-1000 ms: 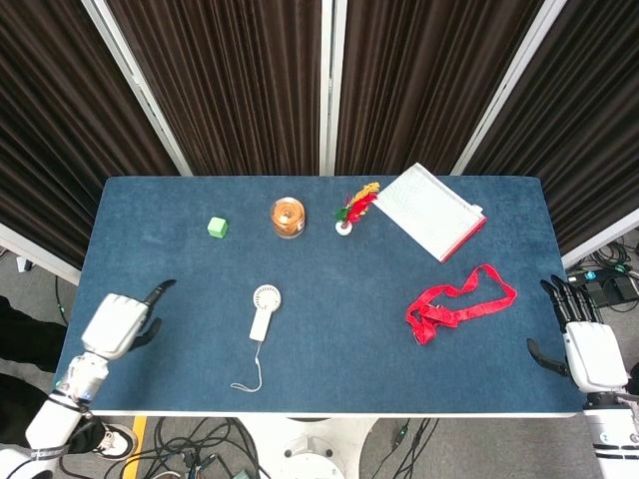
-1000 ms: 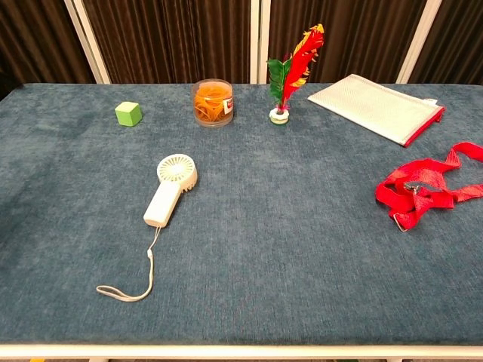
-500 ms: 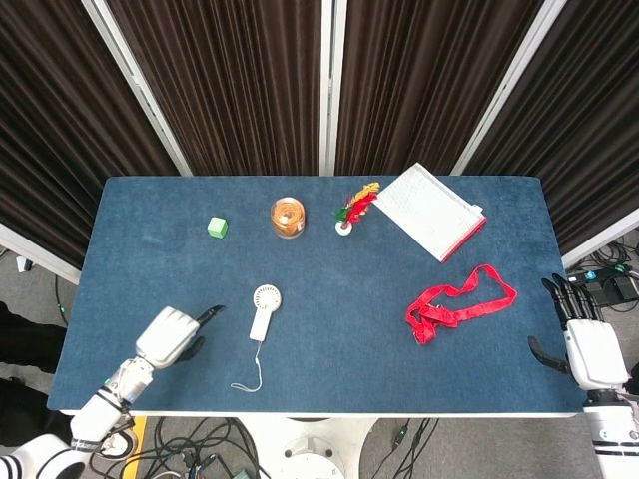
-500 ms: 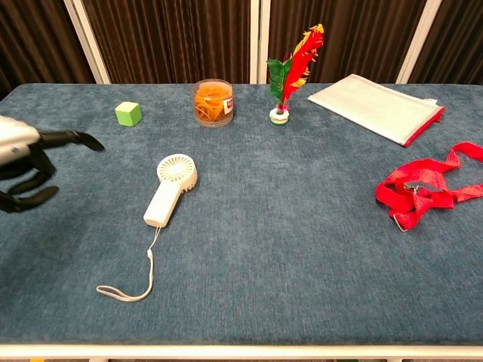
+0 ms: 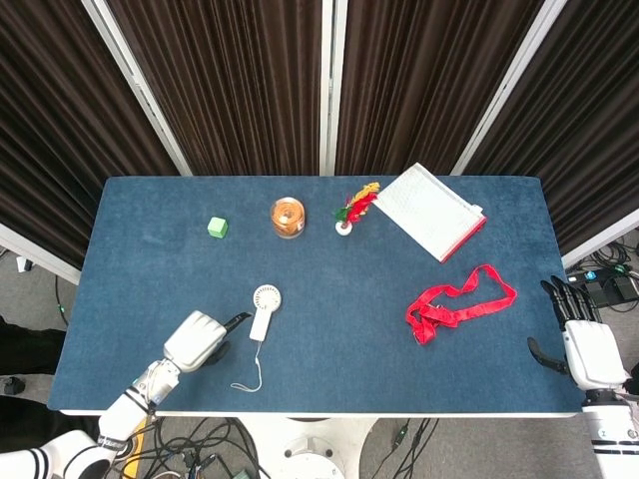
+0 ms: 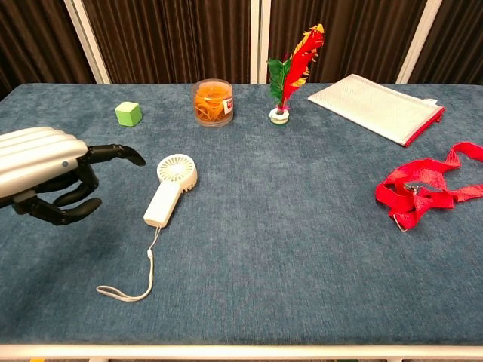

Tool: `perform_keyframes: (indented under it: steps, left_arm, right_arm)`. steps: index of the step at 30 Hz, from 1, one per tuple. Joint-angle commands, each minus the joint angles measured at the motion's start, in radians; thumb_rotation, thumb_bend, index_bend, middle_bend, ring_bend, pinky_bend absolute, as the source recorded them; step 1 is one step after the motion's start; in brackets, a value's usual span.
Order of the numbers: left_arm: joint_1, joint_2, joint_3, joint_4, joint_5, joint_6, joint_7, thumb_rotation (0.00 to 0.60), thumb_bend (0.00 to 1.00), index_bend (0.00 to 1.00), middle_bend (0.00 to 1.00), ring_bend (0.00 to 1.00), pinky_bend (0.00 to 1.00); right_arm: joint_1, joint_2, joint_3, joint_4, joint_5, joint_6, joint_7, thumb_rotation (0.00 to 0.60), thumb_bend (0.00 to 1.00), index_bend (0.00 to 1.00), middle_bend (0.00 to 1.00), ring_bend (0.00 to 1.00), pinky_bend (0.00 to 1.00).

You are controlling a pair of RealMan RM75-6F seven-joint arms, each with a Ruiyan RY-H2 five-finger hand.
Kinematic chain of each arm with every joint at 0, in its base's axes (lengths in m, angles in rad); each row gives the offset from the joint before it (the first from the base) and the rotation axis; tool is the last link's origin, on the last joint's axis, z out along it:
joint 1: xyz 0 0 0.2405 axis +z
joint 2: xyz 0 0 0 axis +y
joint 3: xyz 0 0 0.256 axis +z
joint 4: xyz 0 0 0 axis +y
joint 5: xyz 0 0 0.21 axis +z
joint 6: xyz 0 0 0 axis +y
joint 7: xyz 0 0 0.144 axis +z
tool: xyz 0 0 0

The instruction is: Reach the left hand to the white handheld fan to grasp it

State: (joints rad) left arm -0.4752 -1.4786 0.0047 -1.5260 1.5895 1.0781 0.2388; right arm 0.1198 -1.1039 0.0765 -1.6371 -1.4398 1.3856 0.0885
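The white handheld fan lies flat on the blue table, round head toward the far side, its wrist cord trailing toward the near edge. My left hand hovers just left of the fan's handle, fingers apart and holding nothing, black fingertips pointing at the fan with a small gap left. My right hand rests off the table's right edge, fingers spread and empty; the chest view does not show it.
A green cube, a clear tub of orange bands and a feather shuttlecock stand along the far side. A white mesh pouch lies at the far right, a red strap nearer on the right.
My left hand has moved right across the table toward the fan and now sits beside its handle. The fan and my right hand have not moved.
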Motion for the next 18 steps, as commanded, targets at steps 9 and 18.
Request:
perform_keyframes:
  steps: [9, 18]
  left_arm:
    - [-0.025, -0.074, 0.003, 0.056, -0.040, -0.045, 0.019, 0.600, 0.49, 0.17, 0.83, 0.88, 0.82]
    - [-0.050, -0.110, -0.010, 0.088, -0.068, -0.067, 0.040, 0.600, 0.49, 0.17, 0.83, 0.88, 0.82]
  right_arm:
    - [0.001, 0.002, 0.004, 0.014, 0.018, -0.011, 0.014, 0.600, 0.24, 0.00, 0.00, 0.00, 0.00]
    - [0.000, 0.002, 0.003, 0.030, 0.029, -0.020, 0.025, 0.600, 0.24, 0.00, 0.00, 0.00, 0.00]
